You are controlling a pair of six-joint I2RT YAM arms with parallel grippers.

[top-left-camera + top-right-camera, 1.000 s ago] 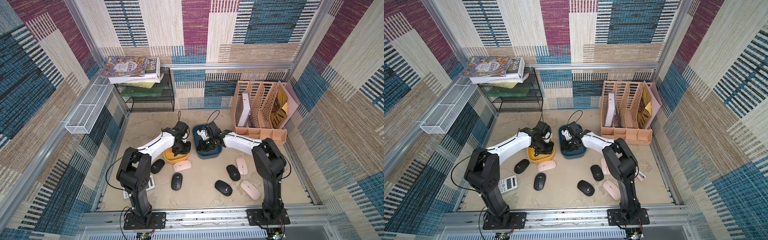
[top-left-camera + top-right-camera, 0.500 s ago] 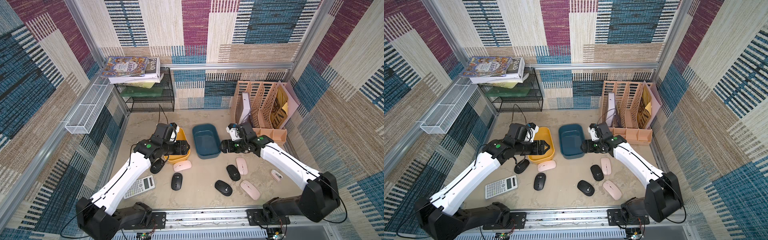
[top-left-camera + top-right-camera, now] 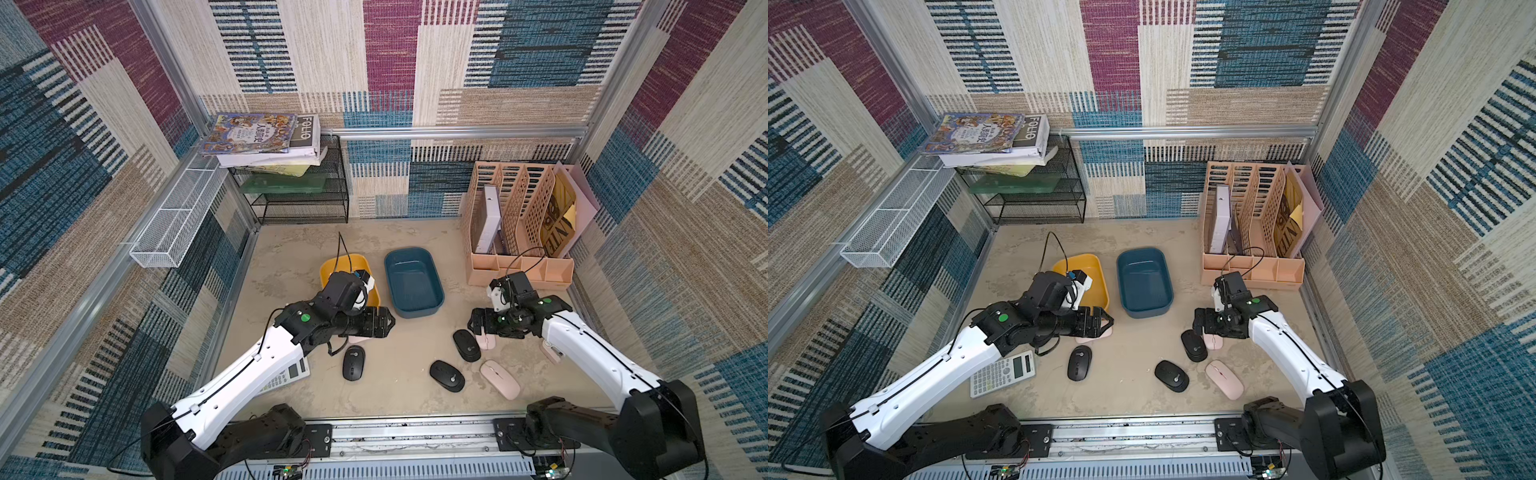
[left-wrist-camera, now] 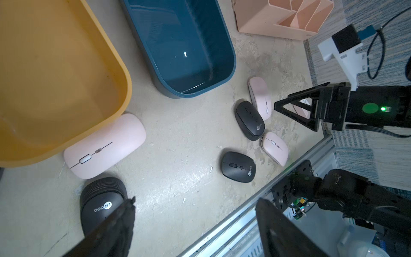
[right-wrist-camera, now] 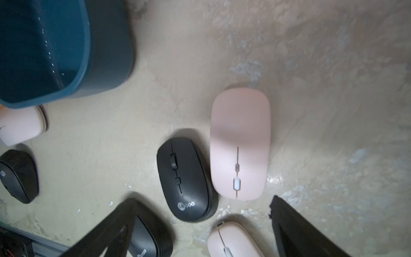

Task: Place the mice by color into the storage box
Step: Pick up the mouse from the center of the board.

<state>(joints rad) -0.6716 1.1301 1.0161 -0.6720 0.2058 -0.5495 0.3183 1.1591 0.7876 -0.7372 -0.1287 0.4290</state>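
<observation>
Two empty storage boxes stand side by side, a yellow one and a blue one. My left gripper is open at the yellow box's front corner, over a pink mouse that lies against that box. A black mouse lies just in front of it. My right gripper is open low over a black mouse and a pink mouse lying side by side. Another black mouse and a pink one lie nearer the front rail.
A white calculator lies under my left forearm. A small pinkish-white gadget sits by my right forearm. A peach file organizer stands back right, a black wire rack with books back left, and a white mesh basket on the left wall.
Both arms have unfolded from over the boxes and both grippers have opened. The left gripper moved to the yellow box's front corner; the right moved across over the black and pink pair.
</observation>
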